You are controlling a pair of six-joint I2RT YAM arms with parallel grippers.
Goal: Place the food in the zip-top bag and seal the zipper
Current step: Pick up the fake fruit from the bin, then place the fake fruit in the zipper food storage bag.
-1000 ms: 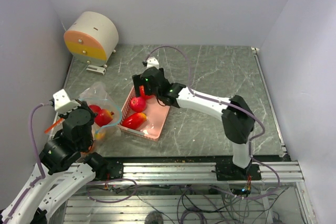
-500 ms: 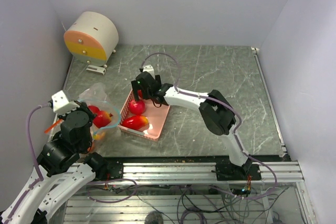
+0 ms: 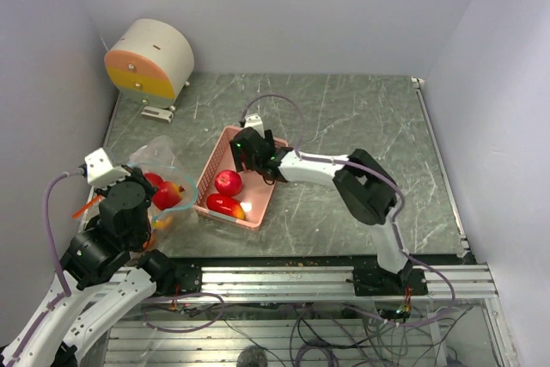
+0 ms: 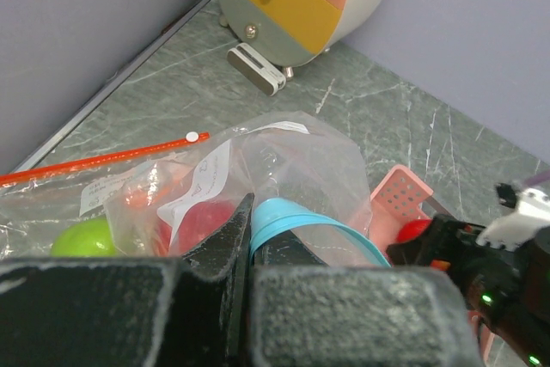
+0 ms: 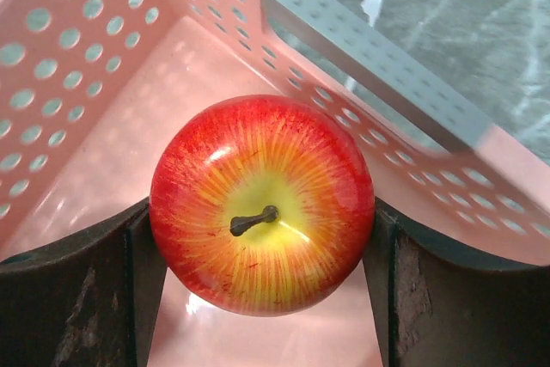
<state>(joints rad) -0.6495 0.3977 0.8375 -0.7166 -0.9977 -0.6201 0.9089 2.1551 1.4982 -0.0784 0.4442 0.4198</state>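
Picking fruit from the pink basket [image 3: 258, 139] at mid-frame: the right gripper [image 5: 262, 212] stands wide, fingers against both flanks of a red apple [image 5: 258, 161]. At left, the left gripper [image 4: 249, 212] is pinched shut on the zip-top bag [image 3: 163, 156] mouth. Next comes a clean lift, then a carry leftward to that mouth.

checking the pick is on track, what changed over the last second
The right gripper dropped from above the pink basket down into it and closed its fingers onto the sides of the red apple; its arm folded in at the elbow. The left gripper stayed shut on the zip-top bag at its mouth, bag unmoved.
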